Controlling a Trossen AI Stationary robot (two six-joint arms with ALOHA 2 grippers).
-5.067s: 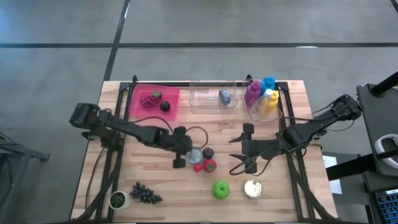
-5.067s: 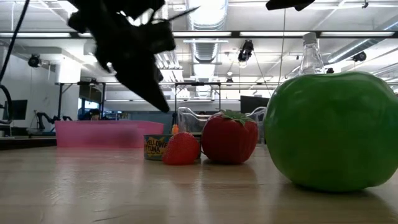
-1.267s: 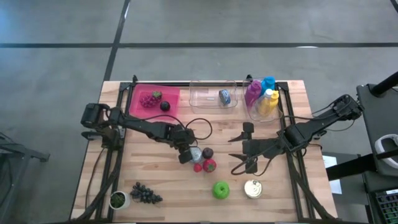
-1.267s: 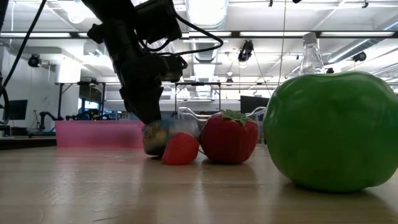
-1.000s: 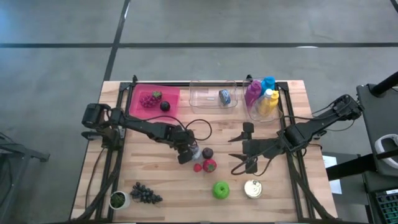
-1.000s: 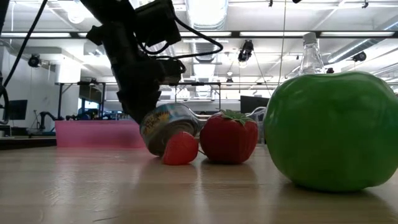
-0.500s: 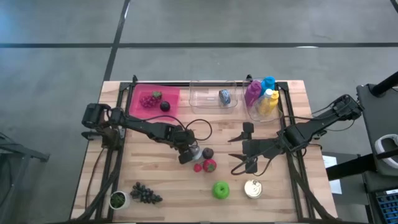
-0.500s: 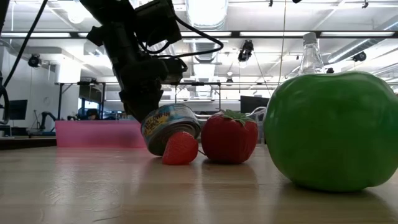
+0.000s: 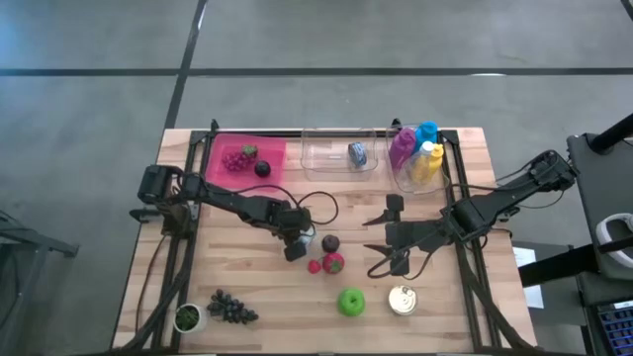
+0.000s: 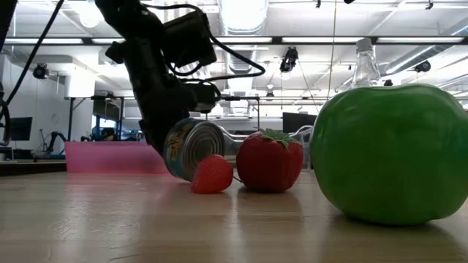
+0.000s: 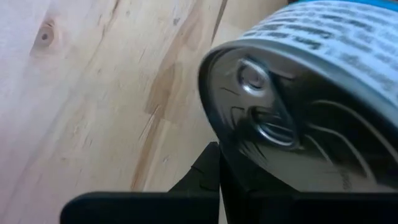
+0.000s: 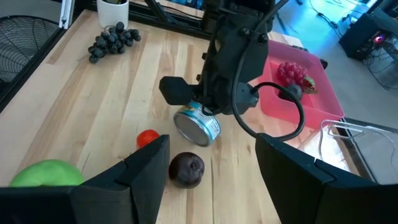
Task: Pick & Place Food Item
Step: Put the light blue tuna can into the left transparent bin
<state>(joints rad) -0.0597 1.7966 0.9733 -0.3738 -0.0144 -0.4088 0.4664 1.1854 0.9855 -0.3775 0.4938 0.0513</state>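
Your left gripper (image 9: 297, 244) has its fingers closed on each other against the tuna can (image 10: 191, 148), which sits near the middle of the tabletop (image 9: 247, 287). The can is tipped hard onto its side: the low view shows its ringed bottom facing outward and the label nearly vertical, and the left wrist view shows the lid (image 11: 273, 134) filling the frame above bare wood. That tilt suggests the can is leaning on the shut fingers rather than held between them, so expect it could roll or slip when you lift.

Your right gripper (image 9: 380, 247) hangs over the right half of the tabletop with its fingers spread and empty, well apart from the can.

Room is tight on one side. The small strawberry (image 10: 213, 174) sits just beside the can's lower edge, with the large strawberry (image 10: 269, 161) and the dark plum (image 9: 330, 243) close behind it; a sideways move that way would likely knock them. The green apple (image 9: 350, 302) and a second can (image 9: 402, 301) lie nearer the front edge. Toward the pink tray (image 9: 227, 178) and the clear bin (image 9: 326, 163) at the far edge the wood is open, so once you grip the can, lifting straight up and carrying that way looks like your cleanest path.
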